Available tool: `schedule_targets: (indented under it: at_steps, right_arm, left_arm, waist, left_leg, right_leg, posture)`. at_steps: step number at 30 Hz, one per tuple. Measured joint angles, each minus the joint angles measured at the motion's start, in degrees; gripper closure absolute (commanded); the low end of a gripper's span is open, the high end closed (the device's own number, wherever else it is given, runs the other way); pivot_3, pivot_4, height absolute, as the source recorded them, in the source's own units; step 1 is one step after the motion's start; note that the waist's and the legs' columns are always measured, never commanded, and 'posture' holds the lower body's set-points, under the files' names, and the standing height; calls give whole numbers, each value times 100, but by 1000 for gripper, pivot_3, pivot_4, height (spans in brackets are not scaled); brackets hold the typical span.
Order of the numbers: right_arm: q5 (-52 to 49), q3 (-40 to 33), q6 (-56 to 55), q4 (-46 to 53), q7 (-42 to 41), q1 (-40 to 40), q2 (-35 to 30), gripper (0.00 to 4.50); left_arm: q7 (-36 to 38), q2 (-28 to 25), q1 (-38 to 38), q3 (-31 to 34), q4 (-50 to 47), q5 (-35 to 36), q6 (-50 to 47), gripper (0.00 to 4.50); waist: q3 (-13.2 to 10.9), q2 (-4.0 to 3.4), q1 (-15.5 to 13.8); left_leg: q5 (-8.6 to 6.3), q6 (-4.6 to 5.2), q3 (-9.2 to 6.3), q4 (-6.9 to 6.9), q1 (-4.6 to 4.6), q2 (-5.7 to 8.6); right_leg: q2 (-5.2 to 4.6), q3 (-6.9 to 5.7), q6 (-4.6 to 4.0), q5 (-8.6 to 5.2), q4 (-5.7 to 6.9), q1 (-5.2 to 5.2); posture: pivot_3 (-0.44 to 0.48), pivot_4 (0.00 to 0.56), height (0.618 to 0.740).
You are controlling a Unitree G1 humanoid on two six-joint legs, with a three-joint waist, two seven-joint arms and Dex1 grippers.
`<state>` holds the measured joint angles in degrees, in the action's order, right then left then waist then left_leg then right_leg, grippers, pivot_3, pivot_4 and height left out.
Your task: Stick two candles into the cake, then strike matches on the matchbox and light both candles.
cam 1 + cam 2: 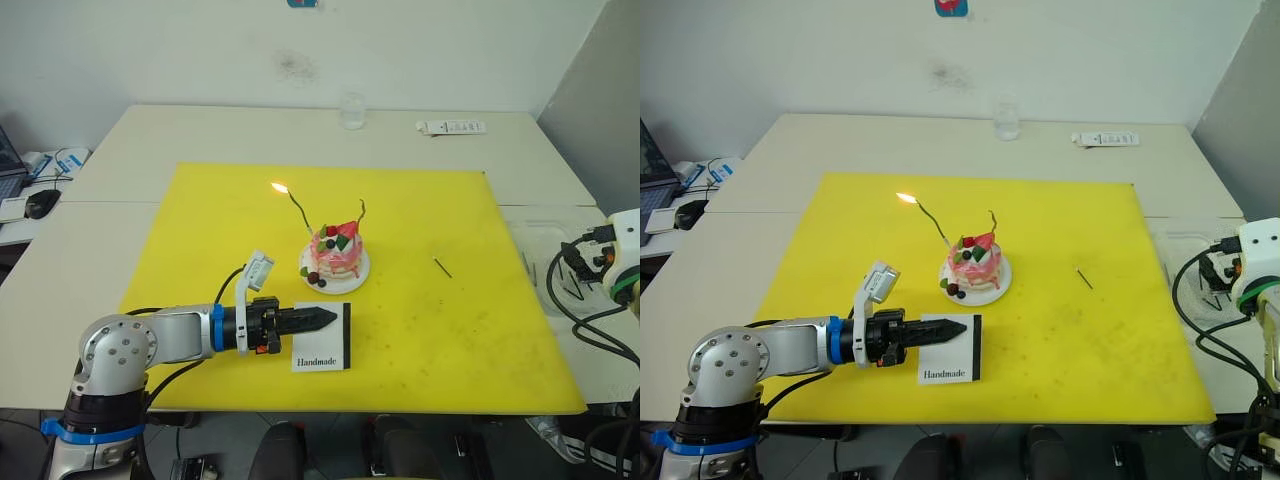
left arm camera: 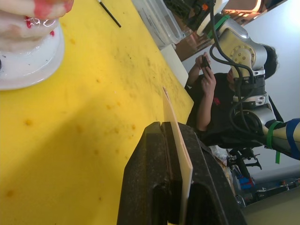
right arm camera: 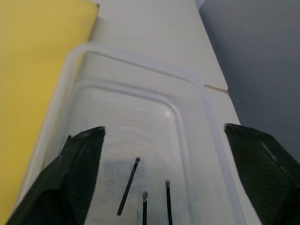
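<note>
The pink cake (image 1: 336, 254) stands on its white plate (image 1: 352, 278) in the middle of the yellow mat. Two thin wavy candles rise from it. The left candle (image 1: 300, 213) carries a small flame (image 1: 279, 187) at its top; the right candle (image 1: 360, 212) shows no flame. My left gripper (image 1: 330, 318) lies low in front of the cake, shut on the white matchbox (image 1: 322, 350). Over a clear tray (image 3: 140, 93) my right gripper (image 3: 164, 129) is open, with three matches (image 3: 127, 187) lying under it. One match (image 1: 442, 267) lies on the mat right of the cake.
A glass (image 1: 352, 110) and a white remote (image 1: 451, 127) sit at the table's far edge. A mouse (image 1: 41, 203) and papers lie far left. The clear tray (image 1: 545, 250) sits just off the mat's right edge. A person (image 2: 211, 93) sits beyond the right arm.
</note>
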<state>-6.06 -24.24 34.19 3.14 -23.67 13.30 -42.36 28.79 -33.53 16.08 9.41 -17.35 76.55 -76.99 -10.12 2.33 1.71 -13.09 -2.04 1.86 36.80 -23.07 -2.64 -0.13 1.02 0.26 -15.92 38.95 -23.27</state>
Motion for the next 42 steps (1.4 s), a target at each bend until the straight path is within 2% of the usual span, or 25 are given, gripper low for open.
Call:
schedule_targets:
  at_steps: [9,14,19,24,34,42]
  right_arm:
    - [-1398,-204,-149,2030,-1275,-447,-177,25]
    - [-1790,341,-76,2593,-1248,-766,475,25]
    - [-1403,1011,-536,2381,-984,-819,889,25]
    - [-783,1690,-1222,1052,-732,-582,1334,25]
    - [-454,1910,-1984,-196,-718,-171,1567,25]
    - [-387,1981,-2044,-351,-759,-172,1584,25]
  left_arm:
    - [46,-80,18,1,24,1,27,4500]
    - [69,-141,-7,1,28,-1,53,4500]
    - [68,-167,-38,1,90,0,113,4500]
    - [51,-167,-6,-3,122,4,119,4500]
    - [-16,-210,31,-4,120,154,118,4500]
    - [-69,-260,30,-3,120,227,119,4500]
  waist:
    - [-4,-6,-3]
    - [-3,-4,-1]
    - [-4,-6,-3]
    - [-4,-6,-4]
    - [-5,-8,-5]
    - [-5,-8,-4]
  left_leg:
    - [0,0,-5,-1,1,-5]
    - [0,0,-4,2,2,-4]
    - [0,0,0,4,2,0]
    - [0,0,-1,4,2,1]
    - [0,0,-3,2,0,-3]
    - [0,0,-2,3,2,-3]
  right_leg:
    - [2,-5,1,0,0,2]
    - [-3,-3,1,0,0,4]
    - [-2,-1,1,0,0,4]
    - [0,-2,0,1,1,3]
    - [1,-3,0,0,2,2]
    - [0,-2,0,1,3,2]
  posture:
    - [0,150,740]
    - [0,150,740]
    - [0,150,740]
    - [0,150,740]
    - [0,150,740]
    - [0,150,740]
